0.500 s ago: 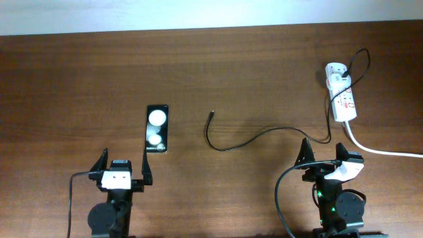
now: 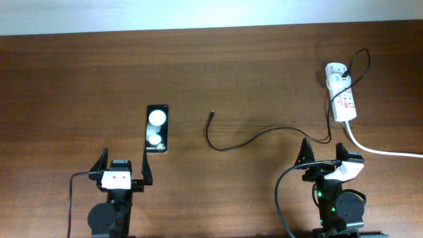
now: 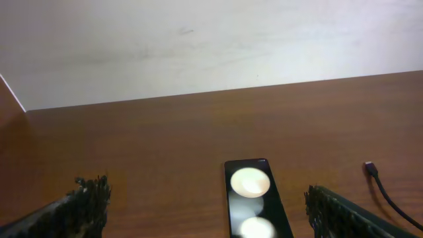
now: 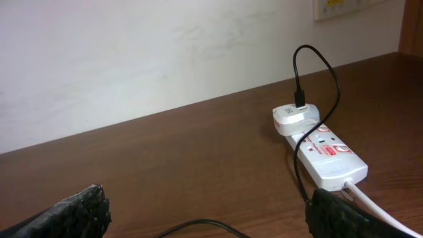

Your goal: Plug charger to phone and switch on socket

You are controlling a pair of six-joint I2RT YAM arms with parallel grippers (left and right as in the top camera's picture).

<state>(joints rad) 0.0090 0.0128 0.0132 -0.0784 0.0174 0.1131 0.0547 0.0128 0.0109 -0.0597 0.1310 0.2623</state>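
The phone [image 2: 156, 128] lies face up left of centre, two white spots on its glass; it also shows in the left wrist view [image 3: 254, 205]. The charger cable [image 2: 248, 141] curves across the middle, its connector tip [image 2: 211, 114] lying free right of the phone and also in the left wrist view [image 3: 370, 168]. It runs to the white socket strip [image 2: 342, 98] at the far right, which also shows in the right wrist view [image 4: 324, 151]. My left gripper [image 2: 123, 166] is open just in front of the phone. My right gripper [image 2: 324, 153] is open, near the cable and in front of the socket.
A thick white cord [image 2: 383, 151] leaves the socket toward the right edge. A pale wall [image 4: 165, 53] runs behind the table's far edge. Dark wood table [image 2: 86, 79] stretches wide at the left and back.
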